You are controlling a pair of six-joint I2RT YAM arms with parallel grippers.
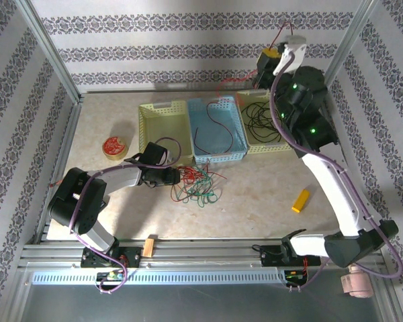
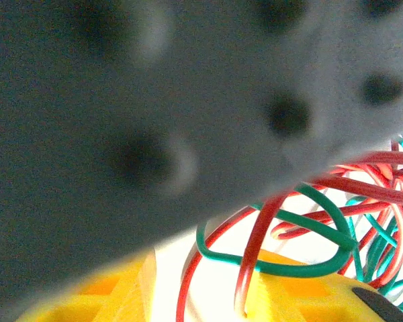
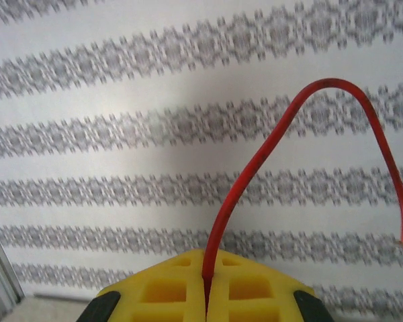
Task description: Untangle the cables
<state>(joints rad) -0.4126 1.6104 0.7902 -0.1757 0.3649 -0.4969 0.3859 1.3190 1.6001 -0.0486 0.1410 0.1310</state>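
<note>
We judged the job partly done: black cables lay in the basket at the table's far right corner and one dark strand in the blue basket, while a red-and-green tangle sat mid-table, unsorted. The right tool, high over that corner, was clenched on a red cable. Its wrist view made the pinch plain, which the top view left too small to read. The left tool sat at the tangle; whether it gripped, we could not tell.
</note>
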